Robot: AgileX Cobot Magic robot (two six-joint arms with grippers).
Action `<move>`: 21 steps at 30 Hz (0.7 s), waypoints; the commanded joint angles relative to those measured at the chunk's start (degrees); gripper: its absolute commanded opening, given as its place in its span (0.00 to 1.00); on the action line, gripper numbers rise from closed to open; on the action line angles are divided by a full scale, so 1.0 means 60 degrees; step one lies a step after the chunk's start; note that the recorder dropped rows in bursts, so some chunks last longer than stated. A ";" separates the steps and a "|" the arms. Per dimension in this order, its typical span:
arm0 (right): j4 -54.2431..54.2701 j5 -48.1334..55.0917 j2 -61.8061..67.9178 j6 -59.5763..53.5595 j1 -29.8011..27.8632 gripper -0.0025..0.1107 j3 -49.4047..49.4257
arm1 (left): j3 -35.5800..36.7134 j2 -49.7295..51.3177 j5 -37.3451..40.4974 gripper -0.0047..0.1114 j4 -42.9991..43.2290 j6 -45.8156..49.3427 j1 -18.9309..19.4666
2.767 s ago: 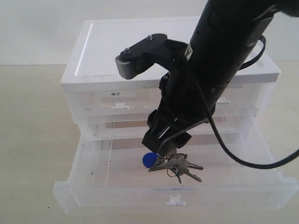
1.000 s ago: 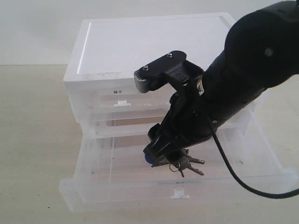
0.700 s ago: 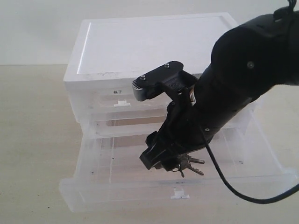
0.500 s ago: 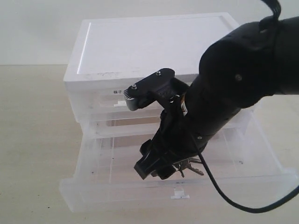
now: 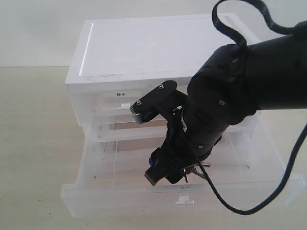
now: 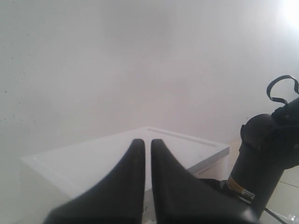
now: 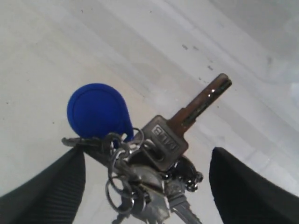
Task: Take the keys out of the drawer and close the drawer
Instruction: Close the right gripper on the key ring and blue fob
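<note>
The keys, a silver bunch on a ring with a round blue fob, lie on the floor of the pulled-out translucent drawer. My right gripper is open and straddles them, with one black finger on each side and a gap to the metal. From the exterior view the right gripper hangs low inside the drawer and hides most of the keys. My left gripper is shut and empty, held up near the unit's white top. It does not show in the exterior view.
The white-topped drawer unit stands on a beige table. Above the open drawer sits a labelled half-width drawer. The open drawer's small white tab handle faces the table's near edge. The right arm's black cable loops over the drawer's right side.
The right arm has swung lower and toward the drawer's front left, settling over the keys and covering most of them. The keys and the drawer have stayed put. The left gripper stays shut.
</note>
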 commanded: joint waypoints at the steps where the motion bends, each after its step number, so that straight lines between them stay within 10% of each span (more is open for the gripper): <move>1: -0.0106 0.0032 0.0523 -0.0076 -0.0003 0.62 0.0015 | 0.0028 -0.0067 0.0039 0.08 -0.0050 0.0034 -0.0001; 6: -0.0106 -0.0080 0.0508 -0.0076 -0.0003 0.51 0.0015 | 0.0028 -0.0067 0.0039 0.08 -0.0050 0.0034 -0.0001; 11: -0.0145 0.0316 0.0527 -0.0722 -0.0003 0.02 0.0015 | 0.0028 -0.0067 0.0039 0.08 -0.0050 0.0034 -0.0001; 21: -0.0128 0.0285 -0.0984 -0.1028 0.0020 0.02 -0.0003 | 0.0028 -0.0067 0.0039 0.08 -0.0050 0.0034 -0.0001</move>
